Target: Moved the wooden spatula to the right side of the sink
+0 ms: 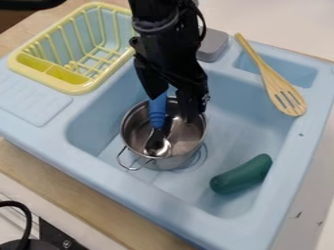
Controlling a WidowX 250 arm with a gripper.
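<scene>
The black gripper (172, 107) hangs over the metal pot, its fingers apart and the right one reaching down inside the rim. The wooden spatula (274, 80) lies across the sink's upper right corner, handle toward the top, its slotted head over the right part of the basin. It is well to the right of the gripper and not touching it. The light blue sink (261, 222) surrounds the basin. A blue-handled utensil (157, 113) stands in the pot, partly behind and between the gripper's fingers.
The silver pot (178, 159) stands in the basin's left part. A dark green vegetable-like toy (241, 175) lies at the basin's lower right. A yellow dish rack (79, 88) sits at upper left, and a grey block (213, 45) is behind the basin.
</scene>
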